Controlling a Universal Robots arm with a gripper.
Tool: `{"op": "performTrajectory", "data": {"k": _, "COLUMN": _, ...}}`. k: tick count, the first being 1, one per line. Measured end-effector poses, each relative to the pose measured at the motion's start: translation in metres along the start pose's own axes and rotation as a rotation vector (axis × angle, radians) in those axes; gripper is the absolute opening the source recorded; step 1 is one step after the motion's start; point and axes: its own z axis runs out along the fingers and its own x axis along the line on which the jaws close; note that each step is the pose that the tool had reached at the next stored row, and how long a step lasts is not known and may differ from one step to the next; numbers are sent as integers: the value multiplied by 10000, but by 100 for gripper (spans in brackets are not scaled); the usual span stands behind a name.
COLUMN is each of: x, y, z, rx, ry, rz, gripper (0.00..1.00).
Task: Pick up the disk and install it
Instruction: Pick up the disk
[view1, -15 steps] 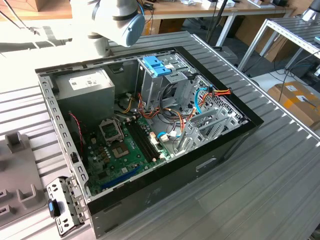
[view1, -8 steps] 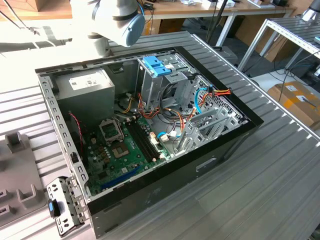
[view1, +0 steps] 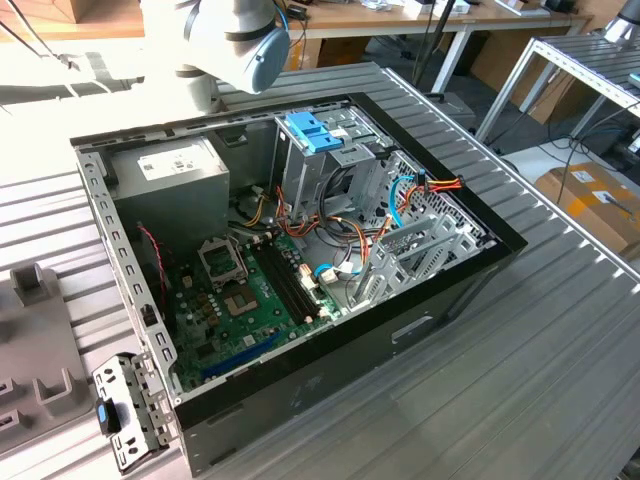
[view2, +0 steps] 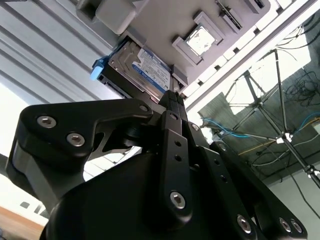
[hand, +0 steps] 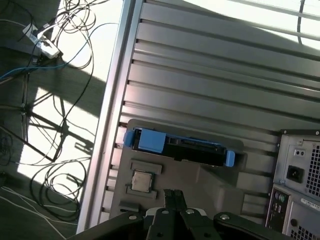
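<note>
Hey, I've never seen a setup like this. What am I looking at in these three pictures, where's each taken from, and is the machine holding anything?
It's a robot arm working at a ribbed metal table. The exterior view comes from a camera off the arm: it shows an open computer case lying on the table, its green circuit board exposed. Both wrist views come from cameras riding on the arm, looking past its black gripper. Ahead of the gripper, a grey holder tray sits on the table, and the disk, a hard drive with blue rails, sits in a slot of it. A small square chip sits in another pocket. The gripper's fingers are pressed together and hold nothing; the disk is not yet picked up.
</note>
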Motion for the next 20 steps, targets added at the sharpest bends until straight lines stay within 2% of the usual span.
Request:
{"op": "performTrajectory", "data": {"k": 5, "x": 0, "y": 0, "z": 0, "rx": -21, "ry": 13, "rz": -532, "gripper": 11}}
{"op": "performTrajectory", "data": {"k": 16, "x": 0, "y": 0, "z": 0, "rx": -56, "ry": 36, "rz": -1411, "gripper": 11}}
{"op": "performTrajectory", "data": {"k": 20, "x": 0, "y": 0, "z": 0, "rx": -77, "ry": 49, "rz": -1917, "gripper": 11}}
